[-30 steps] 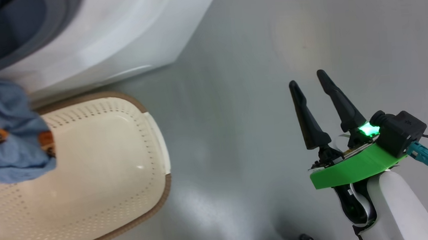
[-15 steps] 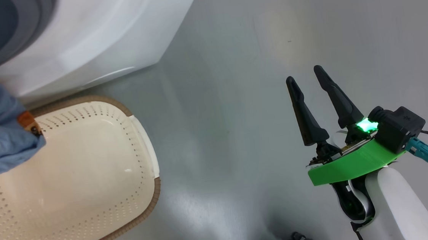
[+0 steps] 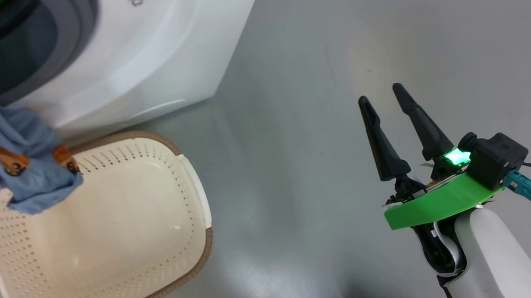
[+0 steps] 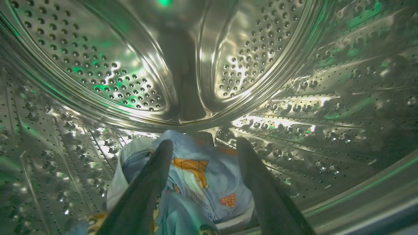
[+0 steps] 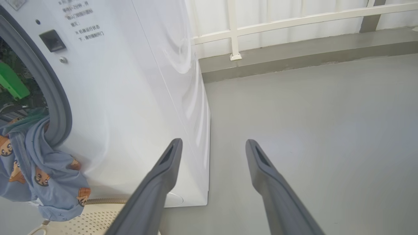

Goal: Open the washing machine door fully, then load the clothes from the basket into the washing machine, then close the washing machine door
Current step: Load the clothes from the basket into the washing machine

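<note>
The white washing machine stands at the upper left with its mouth uncovered; its door is out of view. Inside the steel drum my left gripper is open, fingers spread wide, with light blue bear-print clothes lying between and under them on the drum wall. Part of the clothes hangs out over the grey gasket and dangles above the far left corner of the cream basket. My right gripper is open and holds nothing, out over the floor to the basket's right.
Grey floor spreads to the right of the machine and basket. In the right wrist view, a low grey kerb with a white railing runs behind the machine. A green part of my left arm shows inside the machine's mouth.
The head camera has shifted, so the machine and basket sit differently in the picture. The blue garment still hangs over the basket's corner, now reaching less far down. My right gripper has kept its place.
</note>
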Robot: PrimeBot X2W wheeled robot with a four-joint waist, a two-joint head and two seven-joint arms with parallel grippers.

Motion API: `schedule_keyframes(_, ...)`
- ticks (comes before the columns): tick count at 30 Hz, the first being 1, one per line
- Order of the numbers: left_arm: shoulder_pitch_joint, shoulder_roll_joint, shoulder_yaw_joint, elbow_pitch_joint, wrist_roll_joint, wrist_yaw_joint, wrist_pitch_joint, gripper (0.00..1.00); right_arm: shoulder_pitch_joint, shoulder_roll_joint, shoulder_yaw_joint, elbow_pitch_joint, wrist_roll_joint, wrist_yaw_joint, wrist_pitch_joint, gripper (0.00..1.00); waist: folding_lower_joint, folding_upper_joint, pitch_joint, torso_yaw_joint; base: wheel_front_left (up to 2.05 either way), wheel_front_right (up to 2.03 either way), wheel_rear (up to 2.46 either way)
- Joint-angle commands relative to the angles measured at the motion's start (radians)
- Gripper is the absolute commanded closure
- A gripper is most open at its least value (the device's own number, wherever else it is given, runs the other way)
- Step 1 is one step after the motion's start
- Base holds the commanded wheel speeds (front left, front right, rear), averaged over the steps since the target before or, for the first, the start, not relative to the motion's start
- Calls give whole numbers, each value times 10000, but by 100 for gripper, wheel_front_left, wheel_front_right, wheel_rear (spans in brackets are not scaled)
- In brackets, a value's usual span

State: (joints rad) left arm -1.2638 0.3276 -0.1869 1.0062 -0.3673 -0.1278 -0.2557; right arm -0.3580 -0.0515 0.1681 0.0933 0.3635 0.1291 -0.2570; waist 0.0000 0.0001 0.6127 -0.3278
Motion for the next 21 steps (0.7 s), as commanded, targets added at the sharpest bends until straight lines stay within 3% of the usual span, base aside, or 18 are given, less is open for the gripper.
schedule_keyframes(1,306,341,93,-387,-7,-15,-56,0,140,12,91,-182,-67,16,-48,0,0,-1,-339,165,0,0,0)
schedule_keyframes(11,2157,77,341,-1565,-62,-25,-59,0,399,12,-86,66,-277,16,-48,0,0,-1,-1481,594,0,0,0)
schedule_keyframes(21,4735,-304,805,-3605,244,-27,-60,0,720,12,-356,257,-541,16,-48,0,0,-1,-2538,1111,0,0,0)
